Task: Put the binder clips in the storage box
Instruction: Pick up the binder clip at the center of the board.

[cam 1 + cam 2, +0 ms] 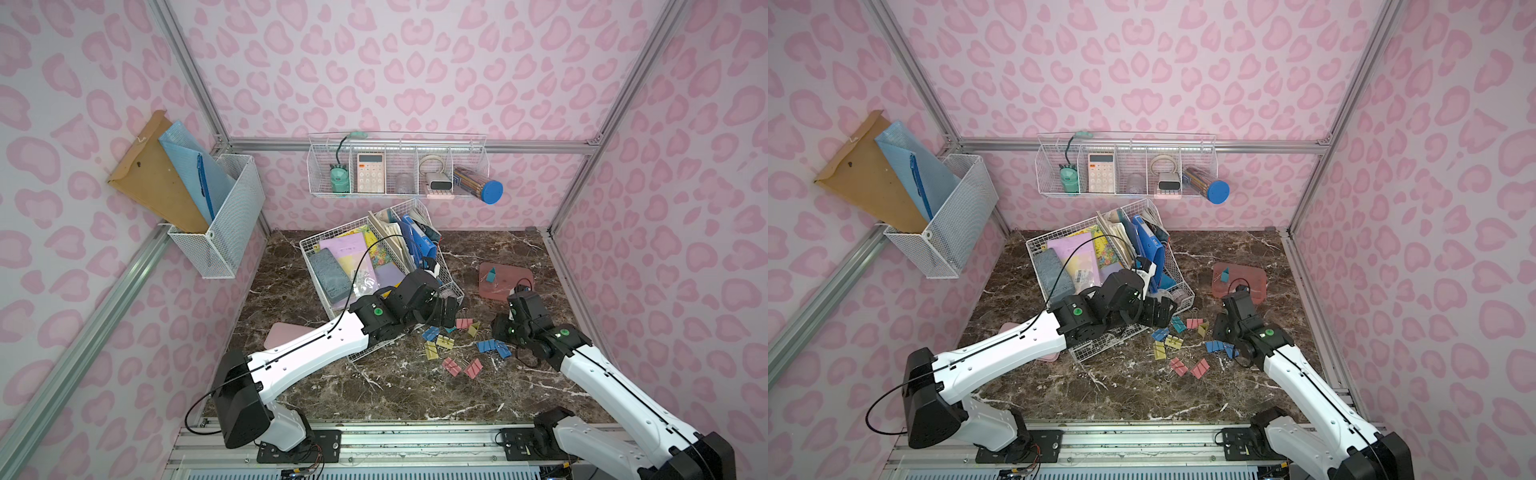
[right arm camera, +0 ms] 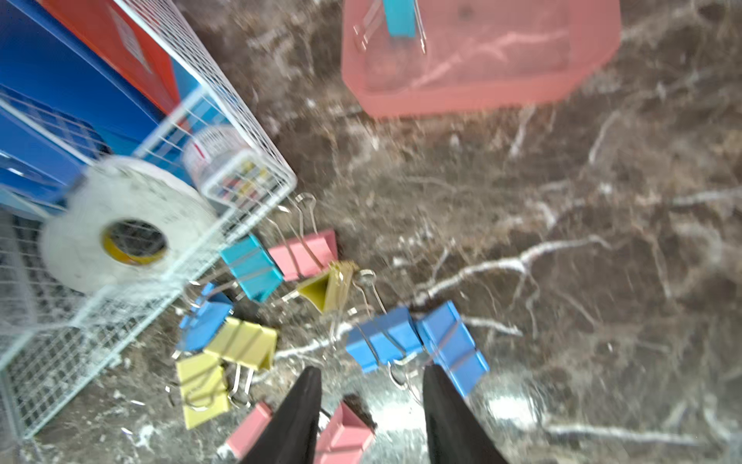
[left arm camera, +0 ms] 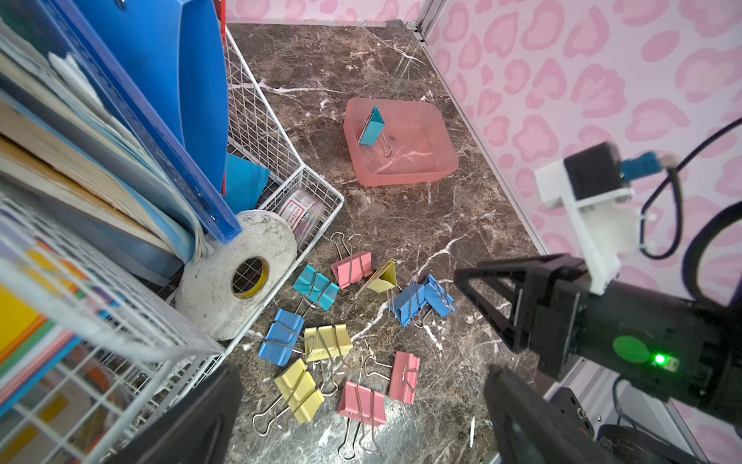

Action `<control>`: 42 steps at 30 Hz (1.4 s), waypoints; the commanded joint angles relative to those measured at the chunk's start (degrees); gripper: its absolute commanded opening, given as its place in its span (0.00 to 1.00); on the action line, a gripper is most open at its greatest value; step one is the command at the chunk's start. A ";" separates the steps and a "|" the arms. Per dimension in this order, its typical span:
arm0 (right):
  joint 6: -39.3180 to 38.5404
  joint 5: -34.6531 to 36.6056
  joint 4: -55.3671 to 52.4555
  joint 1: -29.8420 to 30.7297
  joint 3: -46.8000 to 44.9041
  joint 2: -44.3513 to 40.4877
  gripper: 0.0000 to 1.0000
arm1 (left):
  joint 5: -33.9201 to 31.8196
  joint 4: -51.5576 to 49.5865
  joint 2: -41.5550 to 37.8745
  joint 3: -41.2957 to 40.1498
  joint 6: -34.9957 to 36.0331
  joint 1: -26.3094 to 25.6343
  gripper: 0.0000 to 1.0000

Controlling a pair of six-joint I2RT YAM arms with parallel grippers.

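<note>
One teal clip (image 3: 371, 126) stands tilted on its edge inside the storage box (image 3: 417, 168). The other binder clips (image 3: 327, 341) lie loose on the tabletop (image 1: 415, 386), just beside the near corner of the wire organiser (image 3: 261, 120) and apart from the box. In the left wrist view I count ten of them.

From above the count is harder. In a top view the left claw (image 1: 446, 313) covers most of a second teal one. In both top views the right arm hides the near edge of the box.

The left claw hovers over the pile with its fingers wide apart, holding nothing. The right claw (image 2: 371, 377) hangs low beside two blue clips, fingers apart, with part of a pink clip visible between them. Its own picture is blurred and cuts off the far side of the box, and its fingers hide part of two pink clips. A pink case (image 1: 286, 334) is mostly hidden under the left arm.
</note>
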 commanded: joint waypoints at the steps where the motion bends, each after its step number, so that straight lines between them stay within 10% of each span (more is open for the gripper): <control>1: 3.62 6.22 -6.55 1.85 -0.55 2.34 0.43 | 0.14 1.19 -0.46 -0.62 0.90 0.01 0.99; 16: 2.38 18.33 -5.74 9.03 1.64 16.74 0.40 | -2.28 -0.29 -2.57 -1.64 1.48 0.05 0.99; 42: 2.95 26.14 -9.48 7.84 6.20 15.19 0.00 | -2.60 -0.66 -3.00 -1.26 0.60 -0.02 0.99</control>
